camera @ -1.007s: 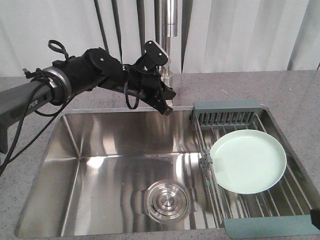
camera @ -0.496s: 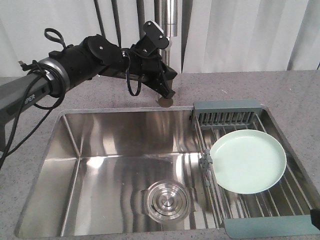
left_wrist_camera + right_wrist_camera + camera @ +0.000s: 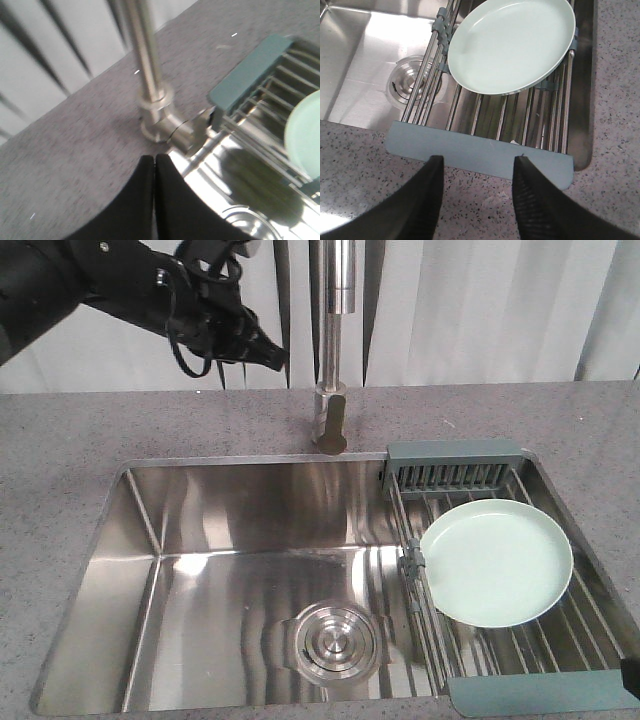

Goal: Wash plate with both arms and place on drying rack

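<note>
The pale mint-green plate (image 3: 497, 562) (image 3: 512, 45) lies flat on the wire bars of the drying rack (image 3: 455, 476) (image 3: 480, 156), which spans the right end of the sink. My left arm reaches in from the upper left, and its gripper (image 3: 274, 354) (image 3: 154, 159) hangs high in the air left of the faucet, shut with nothing between the fingers. My right gripper (image 3: 478, 160) hovers open and empty over the counter at the rack's near grey-blue end piece, in front of the plate. The plate's edge (image 3: 306, 135) shows at the right of the left wrist view.
A tall steel faucet (image 3: 334, 340) (image 3: 156, 114) rises behind the steel sink basin (image 3: 240, 540), which has a round drain (image 3: 335, 640) (image 3: 408, 82) in its floor. Speckled grey countertop (image 3: 90, 430) surrounds the sink. White curtains hang behind.
My left arm has lifted from the faucet base and swung up and to the left, its gripper still shut. The plate and rack have not moved.
</note>
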